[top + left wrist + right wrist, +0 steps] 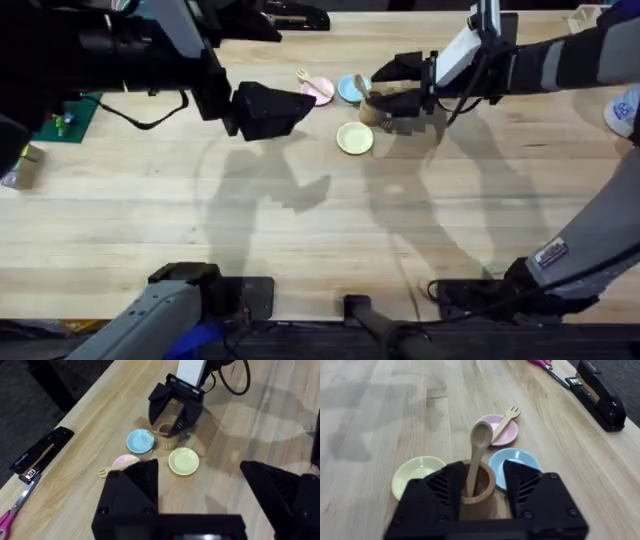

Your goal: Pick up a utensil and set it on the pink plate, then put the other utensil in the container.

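The right gripper [480, 492] is seen with its jaws spread wide on either side of the wooden cup [476, 487], in which the spoon [477, 455] stands tilted, bowl up. The fork [506, 419] is laid across the pink plate [504, 435], at one o'clock from the cup. The left gripper [212, 490] is held apart and empty.
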Motion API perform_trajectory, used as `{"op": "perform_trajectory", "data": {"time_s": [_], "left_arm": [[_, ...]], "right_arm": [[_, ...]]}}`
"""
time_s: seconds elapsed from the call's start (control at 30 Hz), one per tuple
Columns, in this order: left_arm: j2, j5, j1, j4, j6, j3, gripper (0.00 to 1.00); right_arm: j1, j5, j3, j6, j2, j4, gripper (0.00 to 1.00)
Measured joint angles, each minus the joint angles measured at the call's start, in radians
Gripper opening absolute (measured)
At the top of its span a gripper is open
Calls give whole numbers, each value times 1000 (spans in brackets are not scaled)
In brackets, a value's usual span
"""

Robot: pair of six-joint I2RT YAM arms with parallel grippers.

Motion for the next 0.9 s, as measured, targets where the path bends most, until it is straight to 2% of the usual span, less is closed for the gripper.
{"op": "perform_trajectory", "data": {"time_s": [0.1,0.13,0.57,0.77,0.9], "left_arm": [[0,0,0,0,0,0,993],[0,0,0,0,0,0,993],[0,0,0,0,0,0,993],[0,0,0,0,0,0,993],[0,0,0,0,0,0,993]], "right_arm": [[0,2,0,0,0,-1,932],[0,2,0,-2,0,0,974],[0,38,-3,42,-11,0,996],[0,64,-9,146,-119,-25,997],[0,126,-9,178,-230,-159,997]]}}
